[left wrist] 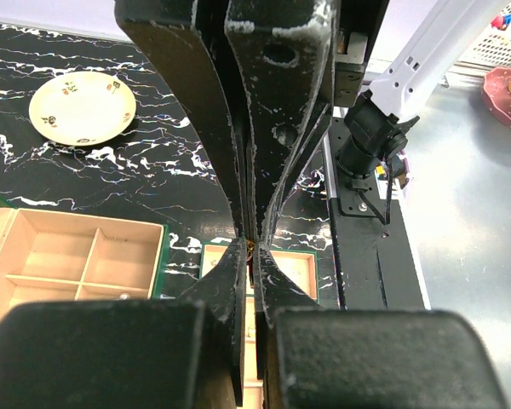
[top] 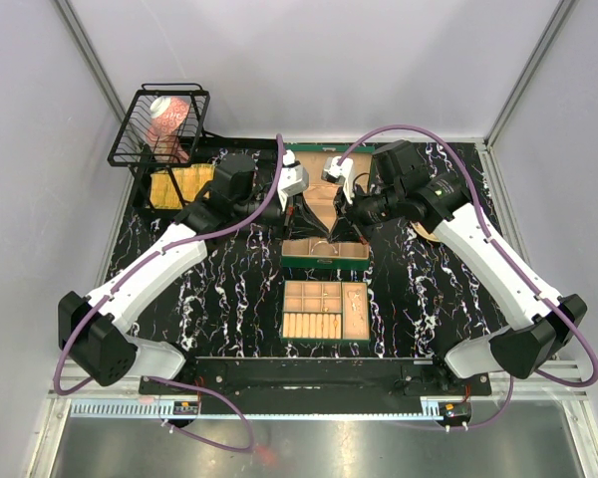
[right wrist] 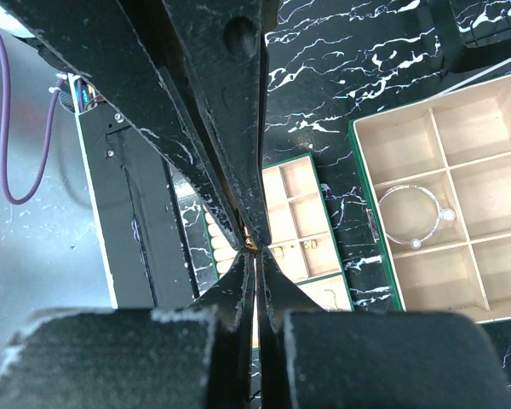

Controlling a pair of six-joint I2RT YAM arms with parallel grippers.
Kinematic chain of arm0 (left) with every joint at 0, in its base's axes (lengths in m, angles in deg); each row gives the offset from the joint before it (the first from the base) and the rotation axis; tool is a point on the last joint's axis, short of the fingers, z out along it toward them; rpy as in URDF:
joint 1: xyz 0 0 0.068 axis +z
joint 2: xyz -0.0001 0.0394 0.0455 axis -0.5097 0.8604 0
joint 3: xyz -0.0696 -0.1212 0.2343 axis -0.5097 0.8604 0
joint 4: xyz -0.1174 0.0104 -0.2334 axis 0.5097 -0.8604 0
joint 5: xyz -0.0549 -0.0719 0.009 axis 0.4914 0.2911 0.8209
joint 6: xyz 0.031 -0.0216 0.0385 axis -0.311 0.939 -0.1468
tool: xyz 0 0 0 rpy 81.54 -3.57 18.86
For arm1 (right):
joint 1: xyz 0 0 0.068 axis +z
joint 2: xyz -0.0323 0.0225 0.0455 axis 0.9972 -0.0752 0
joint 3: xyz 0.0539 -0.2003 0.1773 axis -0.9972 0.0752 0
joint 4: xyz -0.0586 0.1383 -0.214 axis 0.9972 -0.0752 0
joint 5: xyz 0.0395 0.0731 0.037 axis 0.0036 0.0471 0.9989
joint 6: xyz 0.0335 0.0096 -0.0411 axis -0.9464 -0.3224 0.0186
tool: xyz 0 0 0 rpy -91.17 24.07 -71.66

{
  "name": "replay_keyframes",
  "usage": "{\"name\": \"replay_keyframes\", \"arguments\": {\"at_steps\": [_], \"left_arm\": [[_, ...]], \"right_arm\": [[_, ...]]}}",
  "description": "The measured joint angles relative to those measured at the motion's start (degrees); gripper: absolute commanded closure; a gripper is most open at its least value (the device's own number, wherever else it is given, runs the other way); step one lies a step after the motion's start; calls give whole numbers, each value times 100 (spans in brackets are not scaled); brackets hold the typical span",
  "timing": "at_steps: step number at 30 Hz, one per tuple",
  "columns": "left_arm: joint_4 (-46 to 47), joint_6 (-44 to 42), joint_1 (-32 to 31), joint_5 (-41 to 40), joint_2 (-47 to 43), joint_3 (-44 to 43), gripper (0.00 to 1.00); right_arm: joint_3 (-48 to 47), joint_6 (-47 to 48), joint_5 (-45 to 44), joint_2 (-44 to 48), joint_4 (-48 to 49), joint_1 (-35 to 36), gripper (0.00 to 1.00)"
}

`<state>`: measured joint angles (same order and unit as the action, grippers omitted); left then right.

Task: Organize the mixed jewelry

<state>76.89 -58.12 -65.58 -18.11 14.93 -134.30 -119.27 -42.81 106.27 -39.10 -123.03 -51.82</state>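
your bangle (right wrist: 413,217) sits in a green box (right wrist: 400,145) compartment; left gripper (left wrist: 251,247) and right gripper (right wrist: 252,247) are pressed together, maybe each pinching a gold speck (right wrist: 250,244); most sorting looks left.

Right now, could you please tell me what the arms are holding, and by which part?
Both pairs of jaws, meeting tip to tip, are shut on a tiny gold-coloured piece; it is too small to tell which part is pinched.
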Motion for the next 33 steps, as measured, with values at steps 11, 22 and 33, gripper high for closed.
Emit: {"name": "replay_keyframes", "arguments": {"at_steps": [11, 22, 33], "left_arm": [[111, -11, -13, -197, -122, 177, 100], [44, -256, 208, -284, -442, 654, 100], [-916, -1436, 170, -151, -699, 1493, 100]], "right_arm": [[31, 42, -186, 120, 7, 7, 68], [245, 114, -772, 407, 103, 20, 66], [599, 59, -1357, 601, 413, -369, 68]]}}
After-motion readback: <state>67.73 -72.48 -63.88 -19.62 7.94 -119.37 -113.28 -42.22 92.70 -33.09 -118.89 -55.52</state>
